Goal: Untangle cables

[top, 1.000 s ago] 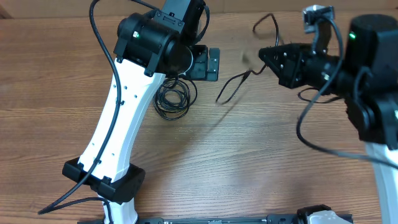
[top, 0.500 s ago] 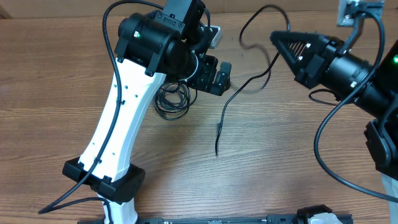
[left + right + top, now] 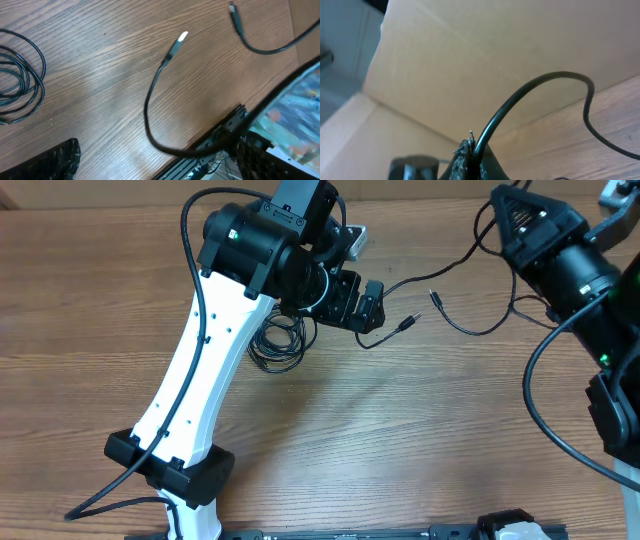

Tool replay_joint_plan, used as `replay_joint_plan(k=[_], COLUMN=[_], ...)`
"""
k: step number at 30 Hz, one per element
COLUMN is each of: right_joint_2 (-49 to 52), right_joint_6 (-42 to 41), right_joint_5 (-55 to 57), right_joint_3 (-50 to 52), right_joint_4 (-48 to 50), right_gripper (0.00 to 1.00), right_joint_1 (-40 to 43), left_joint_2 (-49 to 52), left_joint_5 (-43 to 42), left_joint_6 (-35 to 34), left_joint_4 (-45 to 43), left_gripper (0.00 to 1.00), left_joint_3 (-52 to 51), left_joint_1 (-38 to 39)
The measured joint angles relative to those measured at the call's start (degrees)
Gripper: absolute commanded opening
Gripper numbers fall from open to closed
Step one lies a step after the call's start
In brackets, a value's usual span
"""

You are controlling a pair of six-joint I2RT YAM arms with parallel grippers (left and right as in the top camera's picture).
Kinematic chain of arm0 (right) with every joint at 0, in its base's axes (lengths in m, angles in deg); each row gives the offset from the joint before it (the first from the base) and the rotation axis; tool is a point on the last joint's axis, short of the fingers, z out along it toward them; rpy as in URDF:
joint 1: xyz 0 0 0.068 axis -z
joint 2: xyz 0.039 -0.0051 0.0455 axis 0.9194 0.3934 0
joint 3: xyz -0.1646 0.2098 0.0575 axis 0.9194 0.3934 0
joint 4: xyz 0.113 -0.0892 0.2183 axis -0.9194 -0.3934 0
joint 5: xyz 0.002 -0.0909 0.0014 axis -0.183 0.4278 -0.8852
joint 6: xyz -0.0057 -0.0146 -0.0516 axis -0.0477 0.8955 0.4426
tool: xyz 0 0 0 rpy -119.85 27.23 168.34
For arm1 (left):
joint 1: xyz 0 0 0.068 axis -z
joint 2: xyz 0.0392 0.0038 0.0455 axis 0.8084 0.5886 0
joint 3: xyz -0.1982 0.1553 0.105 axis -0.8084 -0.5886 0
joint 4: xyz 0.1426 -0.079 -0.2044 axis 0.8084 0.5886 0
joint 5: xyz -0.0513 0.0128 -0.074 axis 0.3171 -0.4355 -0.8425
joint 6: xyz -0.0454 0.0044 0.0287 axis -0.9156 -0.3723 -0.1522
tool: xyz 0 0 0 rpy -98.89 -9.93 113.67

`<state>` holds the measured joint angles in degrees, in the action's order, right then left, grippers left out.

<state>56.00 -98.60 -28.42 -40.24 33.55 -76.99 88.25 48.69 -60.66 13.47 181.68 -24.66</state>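
At the upper right the right gripper is clamped tight on one cable; it trails down-left, its plug just right of the wide-open, empty left gripper; the coiled bundle lies lower left; the left arm is nearer.

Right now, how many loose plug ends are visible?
2. One plug lies right of the coil. The other plug is just up and right of the first in the overhead view. The coil may hide more.
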Motion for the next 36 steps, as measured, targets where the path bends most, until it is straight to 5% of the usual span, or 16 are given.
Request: replay_joint_plan(k=[18, 24, 36], right_joint_2=[3.9, 3.9, 3.9], right_joint_6=[-10.4, -12.2, -12.8], right_joint_5=[-1.2, -2.2, -2.6], right_joint_3=[0.0, 0.0, 0.0], right_joint_4=[3.7, 3.5, 3.3], right_gripper=[0.04, 0.04, 0.04], right_joint_1=[0.0, 0.0, 0.0], left_joint_2=[0.0, 0.0, 0.2], left_joint_5=[7.6, 8.2, 9.3], left_joint_6=[6.1, 6.8, 7.6], left_joint_4=[-3.3, -7.5, -8.0], left_gripper=[0.99, 0.7, 0.29], left_joint_3=[-4.9, -11.5, -12.7], left_joint_1=[3.5, 3.8, 3.8])
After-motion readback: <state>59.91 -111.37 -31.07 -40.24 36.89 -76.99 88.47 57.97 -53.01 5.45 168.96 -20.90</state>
